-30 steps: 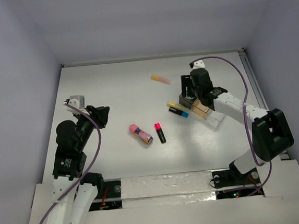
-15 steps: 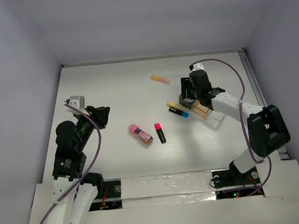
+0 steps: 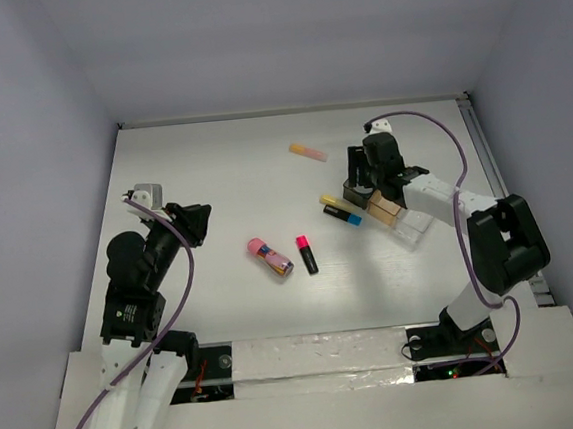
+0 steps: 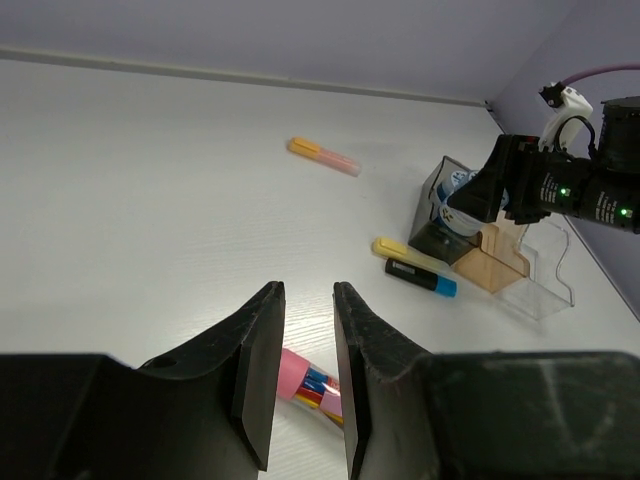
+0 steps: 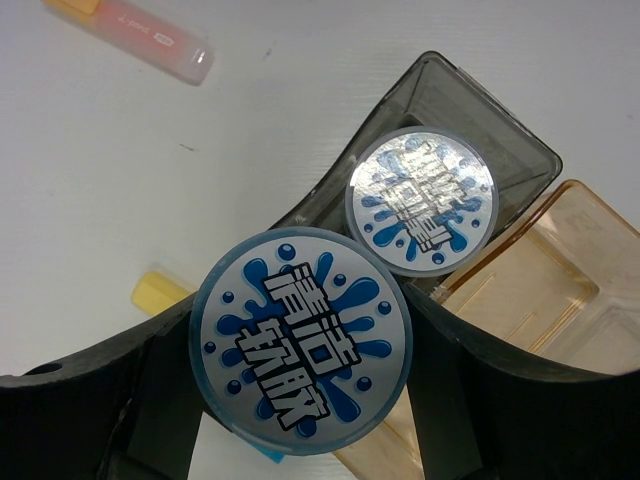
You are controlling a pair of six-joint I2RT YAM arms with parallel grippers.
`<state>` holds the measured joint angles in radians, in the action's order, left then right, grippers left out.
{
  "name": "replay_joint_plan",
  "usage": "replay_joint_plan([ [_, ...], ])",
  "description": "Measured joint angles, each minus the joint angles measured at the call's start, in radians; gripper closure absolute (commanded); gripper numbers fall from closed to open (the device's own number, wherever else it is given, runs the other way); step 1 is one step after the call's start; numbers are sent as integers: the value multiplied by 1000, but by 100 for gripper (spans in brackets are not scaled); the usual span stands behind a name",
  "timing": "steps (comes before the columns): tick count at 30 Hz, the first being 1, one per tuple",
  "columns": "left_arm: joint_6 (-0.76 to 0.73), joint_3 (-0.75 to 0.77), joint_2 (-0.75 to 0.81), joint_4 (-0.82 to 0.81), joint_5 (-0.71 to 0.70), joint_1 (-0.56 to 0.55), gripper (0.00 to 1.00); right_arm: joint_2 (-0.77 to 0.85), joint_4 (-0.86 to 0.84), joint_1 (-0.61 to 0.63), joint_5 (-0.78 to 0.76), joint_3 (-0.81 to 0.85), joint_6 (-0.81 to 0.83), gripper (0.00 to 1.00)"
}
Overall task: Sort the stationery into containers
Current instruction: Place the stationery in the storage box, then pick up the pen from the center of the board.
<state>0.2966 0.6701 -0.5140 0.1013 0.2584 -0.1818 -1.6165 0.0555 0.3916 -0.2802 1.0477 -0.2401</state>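
Hovering over the dark grey tray (image 5: 520, 150) with a blue-and-white roll (image 5: 300, 340) pinched by its rim in the right pincer (image 3: 369, 179), printed face up; lying already inside that tray, a second roll (image 5: 421, 200), printed face up too; overlapping the tray's near corner and outer wall from the wrist view, so probably not yet squarely over the free space. Judging the step in hand as the drop: shift slightly toward the tray's open part; keep off the tan tray (image 5: 560, 270) touching it; lower to within the walls; then spread the fingers gently, to avoid bouncing off the second roll or nudging the joined trays, clear tray (image 4: 545, 275) included. Waiting on the surface (image 3: 213, 181): yellow marker (image 3: 336, 202) and blue marker (image 3: 345, 215) just beside the trays; pale orange marker (image 3: 307, 151) farther back; pink-capped black marker (image 3: 306, 254) and pink-capped tube (image 3: 269, 257) near the middle. Hanging off to the left of that tube, the left pincer (image 4: 307, 300), fingers nearly together with a narrow gap, gripping nothing.
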Motion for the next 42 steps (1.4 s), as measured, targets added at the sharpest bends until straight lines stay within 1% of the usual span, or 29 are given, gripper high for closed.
replay_joint_plan([
  [6, 0, 0, -1, 0, 0, 0, 77, -4, 6, -4, -9, 3, 0, 27],
  [8, 0, 0, 0, 0, 0, 0, 77, -4, 7, -5, -14, 3, 0, 21],
  [9, 0, 0, 0, 0, 0, 0, 77, -4, 7, -5, -16, 3, 0, 16],
  [11, 0, 0, 0, 0, 0, 0, 77, -3, 7, -5, -19, 6, 3, 13],
  [16, 0, 0, 0, 0, 0, 0, 77, 12, 8, -5, -18, 18, 6, 13],
  [17, 0, 0, 0, 0, 0, 0, 77, 18, 8, -5, -16, 20, 8, 19],
  [18, 0, 0, 1, 0, 0, 0, 77, 23, 10, -5, -13, 23, 11, 45],
  [21, 0, 0, 1, 0, 0, 0, 81, 36, 6, -5, 27, 33, 31, 96],
  [22, 0, 0, 0, 0, 0, 0, 82, 37, 7, -5, 47, 42, 34, 100],
  [25, 0, 0, 1, 0, 0, 0, 88, 18, 11, -5, 144, 98, 51, 100],
  [26, 0, 0, 1, 0, -1, 0, 92, -1, 8, -5, 182, 132, 61, 100],
  [29, 0, 0, 0, 1, -6, 0, 100, -92, 21, -5, 282, 262, 90, 100],
  [30, 0, 0, 0, 1, -7, 0, 100, -133, 24, -5, 309, 314, 100, 100],
  [32, 0, 0, 0, 1, -9, 0, 100, -220, 40, -5, 354, 420, 117, 97],
  [35, 0, 0, 1, 1, -16, 0, 100, -352, 61, -5, 397, 567, 135, 63],
  [36, 0, 0, 0, 1, -16, 0, 100, -401, 69, -5, 408, 613, 135, 42],
  [38, 0, 0, 0, 1, -16, 0, 100, -478, 87, -5, 427, 682, 140, 32],
  [40, 0, 0, 0, 1, -16, 0, 100, -564, 130, -5, 449, 775, 143, 25],
  [42, 0, 0, -1, 1, -16, 0, 100, -661, 188, -5, 464, 901, 150, 21],
])
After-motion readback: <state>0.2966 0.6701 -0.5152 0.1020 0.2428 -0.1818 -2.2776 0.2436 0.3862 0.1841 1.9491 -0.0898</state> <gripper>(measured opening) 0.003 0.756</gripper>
